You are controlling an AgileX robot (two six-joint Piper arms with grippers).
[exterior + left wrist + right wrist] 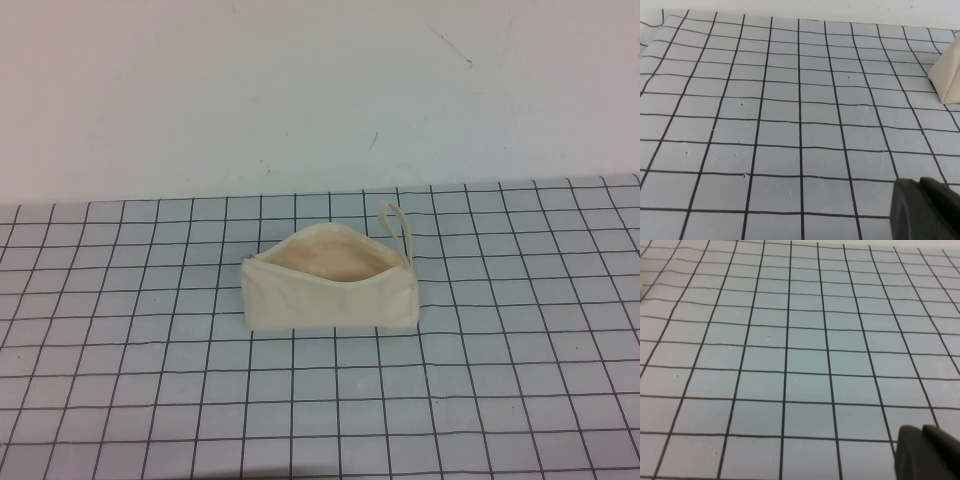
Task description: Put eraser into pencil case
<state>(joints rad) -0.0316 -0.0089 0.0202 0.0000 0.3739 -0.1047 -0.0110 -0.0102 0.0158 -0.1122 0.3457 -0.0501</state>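
Observation:
The pencil case (330, 285) is a cream-white fabric pouch in the middle of the gridded table. Its zip mouth is open, showing a pale peach lining, and a loop strap (396, 218) sticks out at its far right end. One corner of it shows in the left wrist view (946, 75). The eraser is not in view in any frame. Neither arm shows in the high view. My left gripper (921, 202) hangs over bare table to the left of the pouch, fingers together and empty. My right gripper (923, 446) hangs over bare table, fingers together and empty.
The table is a pale blue-grey mat (500, 380) with a black grid. A white wall (300, 90) rises behind its far edge. A small pale sliver (641, 287) shows at the edge of the right wrist view.

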